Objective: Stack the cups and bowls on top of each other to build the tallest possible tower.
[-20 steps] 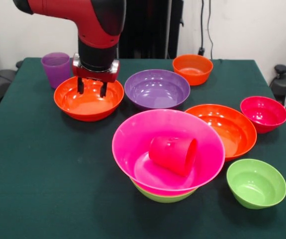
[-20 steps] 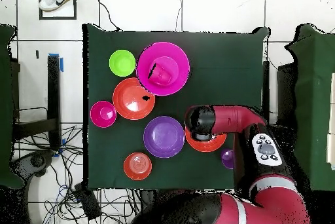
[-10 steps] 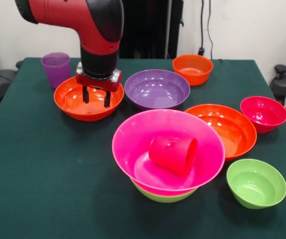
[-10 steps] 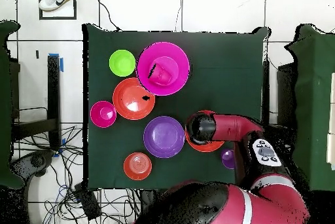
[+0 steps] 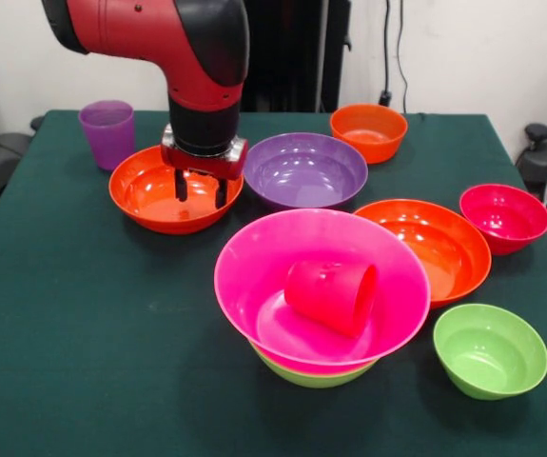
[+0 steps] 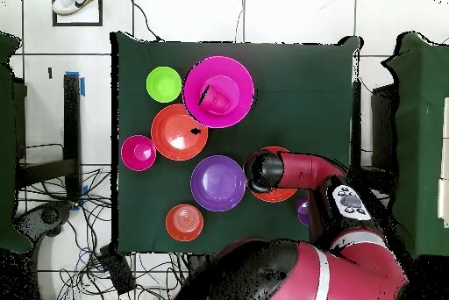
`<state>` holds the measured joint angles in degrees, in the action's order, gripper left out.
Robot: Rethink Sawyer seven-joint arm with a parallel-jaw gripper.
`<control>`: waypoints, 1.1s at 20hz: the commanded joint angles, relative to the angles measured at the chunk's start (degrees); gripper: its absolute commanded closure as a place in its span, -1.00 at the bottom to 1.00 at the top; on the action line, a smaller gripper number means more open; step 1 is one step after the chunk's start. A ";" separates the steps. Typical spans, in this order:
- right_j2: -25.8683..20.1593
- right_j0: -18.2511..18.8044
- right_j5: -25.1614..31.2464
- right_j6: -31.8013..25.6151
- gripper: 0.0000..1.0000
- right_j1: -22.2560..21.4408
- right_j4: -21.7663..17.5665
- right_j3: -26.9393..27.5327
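Bowls and cups are lying spread over the dark green table (image 5: pixel 73 333), with the tower so far amounting to a wide hot pink bowl (image 5: pixel 322 286) nesting in a lime green bowl (image 5: pixel 313 375) near the front edge in the front view, only the green rim showing beneath it. A red-pink cup (image 5: pixel 332 296) is lying on its side inside that hot pink bowl, its mouth facing right. Just beside the pile, on the right, a large orange bowl (image 5: pixel 435 246) is sitting partly behind the pink rim; further right a small red-pink bowl (image 5: pixel 503 217) and a second lime green bowl (image 5: pixel 490 349) are standing apart from each other. At the back, a large purple bowl (image 5: pixel 305 171) is sitting between a small orange bowl (image 5: pixel 368 131) and another orange bowl (image 5: pixel 168 188), which it seems to be touching at the rim. The red and black arm (image 5: pixel 183 43) is reaching down over this last bowl, and the gripper (image 5: pixel 201 188) is hanging with its two dark fingers (image 5: pixel 182 186) parted, their tips dipping inside the bowl near its right rim and grasping nothing. A translucent purple cup (image 5: pixel 107 133) is standing upright just behind the orange bowl, at the far left. In the overhead view the arm (image 6: pixel 302 174) is covering most of that orange bowl (image 6: pixel 279 195).
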<state>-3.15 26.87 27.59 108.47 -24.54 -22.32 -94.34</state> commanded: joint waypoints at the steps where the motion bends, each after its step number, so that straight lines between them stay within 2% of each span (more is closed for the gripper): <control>1: -3.41 -3.18 2.85 6.80 -1.00 -1.34 4.25 -1.17; 7: -3.11 -3.59 4.58 5.52 -1.00 -2.85 5.49 -1.50; 16: -2.27 -5.44 10.43 4.16 -1.00 -5.26 7.31 0.45; 22: -2.65 -5.50 10.81 3.75 -1.00 -5.70 7.79 0.47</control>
<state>-3.14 22.90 33.49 108.47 -30.62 -16.31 -94.41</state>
